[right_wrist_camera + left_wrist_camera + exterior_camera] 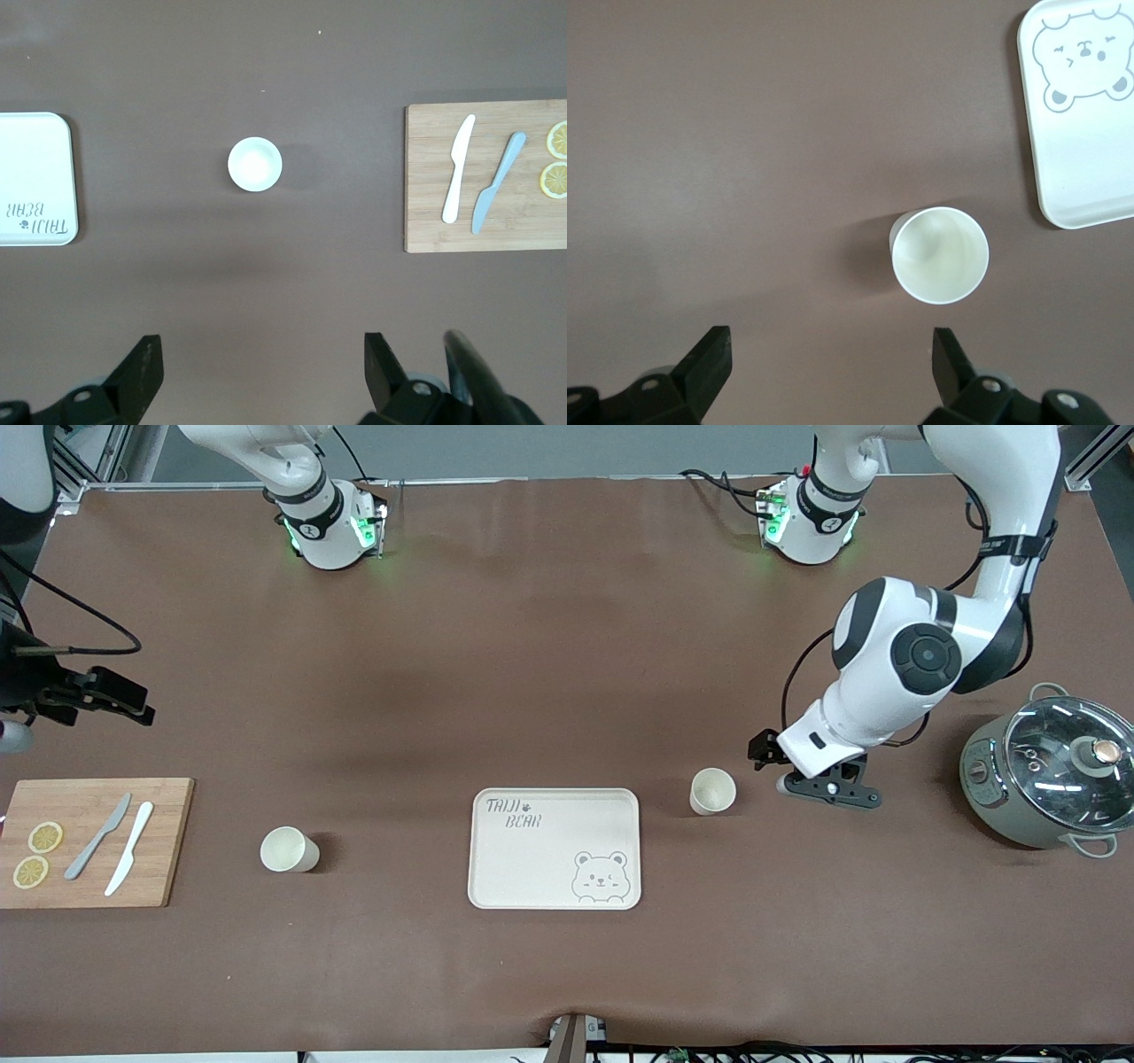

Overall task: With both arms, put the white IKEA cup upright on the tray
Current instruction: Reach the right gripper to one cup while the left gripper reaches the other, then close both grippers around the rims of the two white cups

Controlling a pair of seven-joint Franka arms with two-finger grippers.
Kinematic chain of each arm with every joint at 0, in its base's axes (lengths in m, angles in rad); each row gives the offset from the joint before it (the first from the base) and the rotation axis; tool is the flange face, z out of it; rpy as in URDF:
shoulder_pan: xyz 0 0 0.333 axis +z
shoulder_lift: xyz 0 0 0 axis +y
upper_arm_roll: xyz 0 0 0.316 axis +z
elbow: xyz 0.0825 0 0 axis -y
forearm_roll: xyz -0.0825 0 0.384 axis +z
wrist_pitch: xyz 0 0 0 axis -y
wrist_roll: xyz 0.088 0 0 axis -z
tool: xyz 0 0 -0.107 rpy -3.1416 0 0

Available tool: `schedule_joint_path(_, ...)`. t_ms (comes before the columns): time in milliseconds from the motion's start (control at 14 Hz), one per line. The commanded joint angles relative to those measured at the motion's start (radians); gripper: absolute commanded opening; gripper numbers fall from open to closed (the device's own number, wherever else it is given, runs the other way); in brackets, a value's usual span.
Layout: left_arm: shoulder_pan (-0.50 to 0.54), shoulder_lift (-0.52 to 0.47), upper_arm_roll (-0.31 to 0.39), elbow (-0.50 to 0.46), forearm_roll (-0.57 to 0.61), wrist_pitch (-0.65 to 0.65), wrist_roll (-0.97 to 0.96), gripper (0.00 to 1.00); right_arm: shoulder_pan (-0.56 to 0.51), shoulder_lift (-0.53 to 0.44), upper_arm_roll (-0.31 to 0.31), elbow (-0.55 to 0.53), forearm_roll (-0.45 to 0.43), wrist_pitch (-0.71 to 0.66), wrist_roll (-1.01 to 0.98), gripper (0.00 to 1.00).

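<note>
Two white cups stand upright on the brown table, one on each side of the cream "TAIJI BEAR" tray (pixel 540 864). One cup (pixel 713 791) is beside the tray toward the left arm's end. It shows in the left wrist view (pixel 940 255) with the tray's bear corner (pixel 1090 168). My left gripper (pixel 828 788) is open and empty, well above the table beside this cup, apart from it (pixel 831 363). The other cup (pixel 288 849) stands toward the right arm's end (pixel 255 164). My right gripper (pixel 97 695) is open and empty, high over that end (pixel 264 367). The tray's edge (pixel 35 150) shows there too.
A wooden cutting board (pixel 168 841) with two knives and two lemon slices lies at the right arm's end; it also shows in the right wrist view (pixel 425 177). A grey pot with a glass lid (pixel 1050 779) stands at the left arm's end, close to the left arm.
</note>
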Motion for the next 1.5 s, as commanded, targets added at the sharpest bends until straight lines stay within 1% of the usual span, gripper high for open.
schedule_joint_path(0, 0.001, 0.0, -0.005, -0.088, 0.008, 0.121, -0.007, 1.0, -0.006, 0.062, 0.021, -0.004, -0.001, 0.052, -0.006, 1.0)
schedule_joint_path(143, -0.001, 0.012, -0.005, -0.132, 0.008, 0.195, -0.007, 1.0, -0.005, 0.117, 0.037, -0.004, -0.001, 0.086, -0.002, 1.0)
schedule_joint_path(286, -0.002, 0.026, -0.005, -0.164, 0.008, 0.261, -0.009, 1.0, -0.005, 0.171, 0.066, -0.006, -0.001, 0.12, 0.007, 1.0)
schedule_joint_path(500, -0.008, 0.038, -0.005, -0.203, 0.008, 0.33, -0.01, 1.0, -0.003, 0.266, 0.095, -0.016, 0.021, 0.223, 0.01, 1.0)
schedule_joint_path(786, -0.028, 0.072, -0.004, -0.203, 0.013, 0.374, -0.033, 1.0, 0.003, 0.366, 0.095, -0.018, 0.056, 0.31, 0.036, 1.0)
schedule_joint_path(1071, -0.03, 0.102, -0.004, -0.198, 0.019, 0.418, -0.033, 1.0, 0.004, 0.45, 0.095, -0.018, 0.056, 0.408, 0.034, 1.0)
schedule_joint_path(1286, -0.031, 0.106, -0.004, -0.185, 0.019, 0.421, -0.033, 1.0, 0.017, 0.496, 0.095, -0.018, 0.056, 0.487, 0.034, 1.0)
schedule_joint_path(1429, -0.031, 0.131, -0.004, -0.162, 0.019, 0.424, -0.033, 1.0, 0.02, 0.518, 0.095, -0.032, 0.054, 0.527, 0.033, 1.0)
